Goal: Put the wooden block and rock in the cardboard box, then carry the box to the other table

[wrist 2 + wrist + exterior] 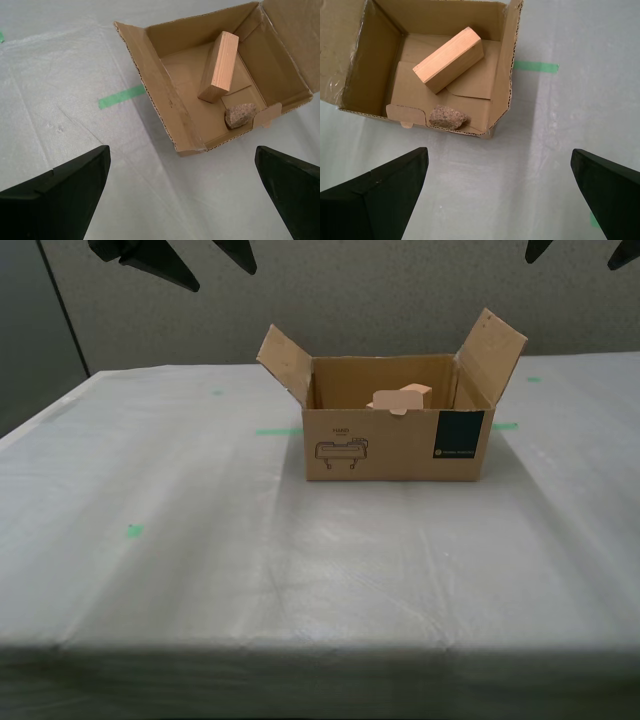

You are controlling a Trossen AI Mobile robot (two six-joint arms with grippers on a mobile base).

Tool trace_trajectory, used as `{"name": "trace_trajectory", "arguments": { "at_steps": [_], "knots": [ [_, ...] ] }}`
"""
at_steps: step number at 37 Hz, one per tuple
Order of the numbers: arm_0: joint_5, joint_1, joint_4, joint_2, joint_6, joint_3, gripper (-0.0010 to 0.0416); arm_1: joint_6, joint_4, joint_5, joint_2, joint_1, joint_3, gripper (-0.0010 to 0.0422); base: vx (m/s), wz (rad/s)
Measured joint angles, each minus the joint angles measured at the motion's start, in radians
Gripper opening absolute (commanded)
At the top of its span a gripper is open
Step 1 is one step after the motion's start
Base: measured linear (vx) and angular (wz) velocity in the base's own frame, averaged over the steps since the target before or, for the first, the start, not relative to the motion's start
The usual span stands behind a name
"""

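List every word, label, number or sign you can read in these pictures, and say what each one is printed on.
None can be read.
Box front, small print above the line drawing: too blurred to read.
Box front, pale print and a yellowish dot low on the dark teal panel: too small to read.
Block, rock, table and its green tape marks: no text.

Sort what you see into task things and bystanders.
Task things: cardboard box, wooden block and rock inside it, the table under it.
Just there: green tape marks, grey wall.
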Motion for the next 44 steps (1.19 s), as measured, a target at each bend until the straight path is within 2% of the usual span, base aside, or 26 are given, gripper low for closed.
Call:
{"name": "trace_trajectory", "arguments": {
  "at_steps": [44],
  "knots": [
    [0.0,0.0,0.0,0.0,0.0,0.0,0.0399,0.0,0.0,0.0,0.0,0.0,0.0,0.0396,0.0,0.0]
  ]
}}
